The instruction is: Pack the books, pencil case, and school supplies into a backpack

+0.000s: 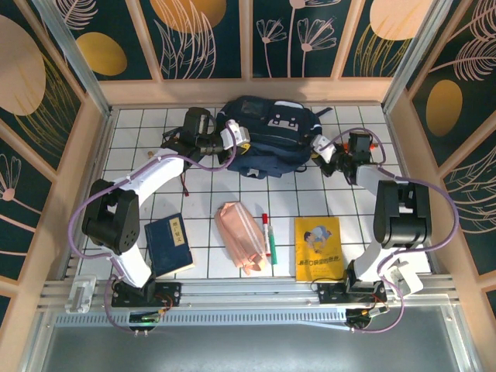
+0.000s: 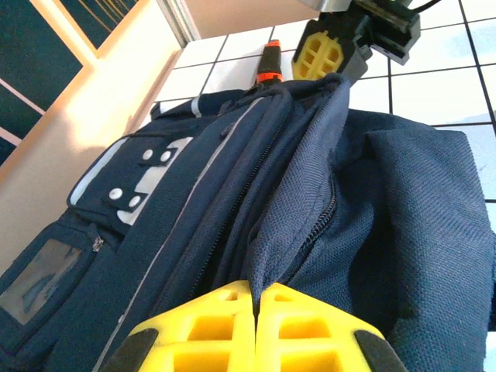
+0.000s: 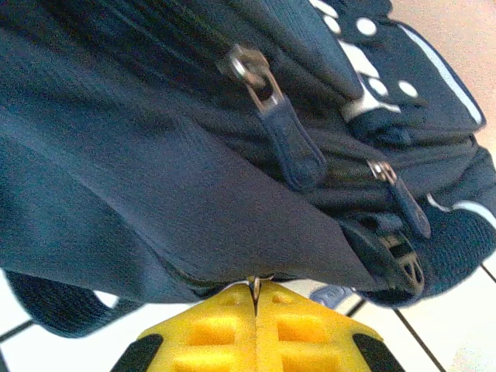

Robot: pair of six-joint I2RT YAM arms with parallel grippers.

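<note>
A large dark navy fabric backpack point(image 1: 267, 132) with pale strips and grey-white patches lies at the far middle of the white tiled table point(image 1: 356, 209), its patched front facing up. The left gripper point(image 1: 234, 138) is against its left side and the right gripper point(image 1: 320, 146) against its right side, so the bag sits between the two.

In the left wrist view, the left gripper's yellow fingers point(image 2: 201, 333) are pressed fully together. A fold of the backpack's navy cloth, running down beside a zip line, is pinched between their tips. In the right wrist view, the right gripper's yellow fingers point(image 3: 310, 341) are likewise closed tight, nipping the lower edge of the backpack's fabric. A small glint of metal shows at the pinch, too small to identify. Two dark zipper pulls point(image 3: 271, 108) hang on the bag just above.

Some of the other things lie flat in a row along the near side of the table, well apart from the backpack. At the left is a thin dark navy book point(image 1: 169, 244) with a small yellow label. Near the middle is a soft salmon-pink fabric pencil case point(image 1: 242, 236), set at a slant. Just to its right are two slim marker pens side by side, one red and white, one green. Farther right is a thin bright yellow book point(image 1: 318, 248) with a blue cartoon picture.
</note>
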